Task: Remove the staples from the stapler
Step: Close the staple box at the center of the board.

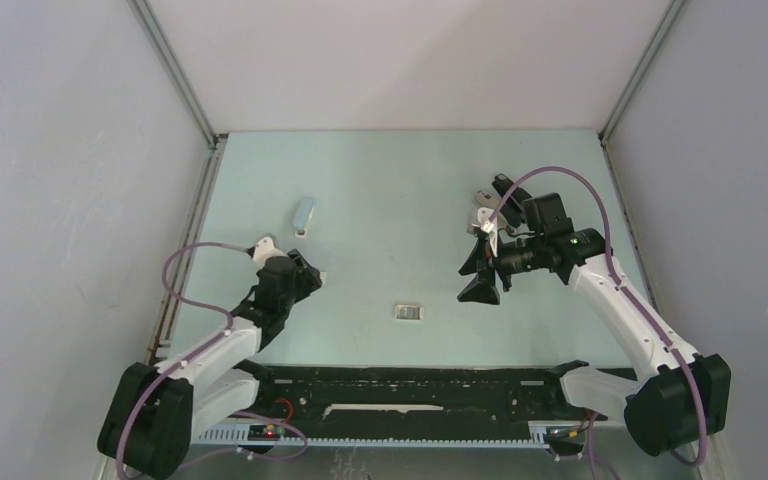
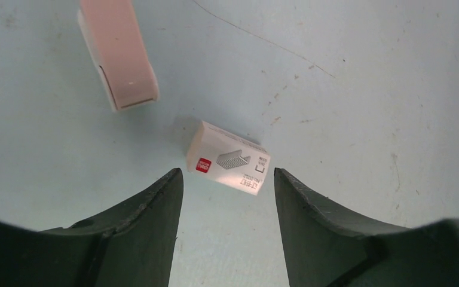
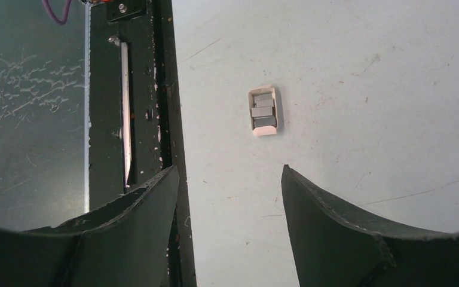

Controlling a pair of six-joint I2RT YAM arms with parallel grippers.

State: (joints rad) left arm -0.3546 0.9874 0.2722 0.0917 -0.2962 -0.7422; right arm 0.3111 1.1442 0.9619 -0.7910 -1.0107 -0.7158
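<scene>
Stapler (image 1: 304, 214) — lying on the tabletop (image 1: 410, 190) just past a white box (image 2: 228, 158) under the left gripper (image 2: 227, 173), hanging open and empty; right gripper (image 3: 228, 170), also open and empty, is overlooking staples (image 3: 263, 111) in a tray (image 3: 265, 131) — lowering onto the box and gripping it squarely is looking wisest.

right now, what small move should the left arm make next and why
Probably ease the left gripper down around the white box and close on it. Its jaws stand open and empty above the small white staple box, while the stapler lies just beyond it, with neither arm touching it.
</scene>
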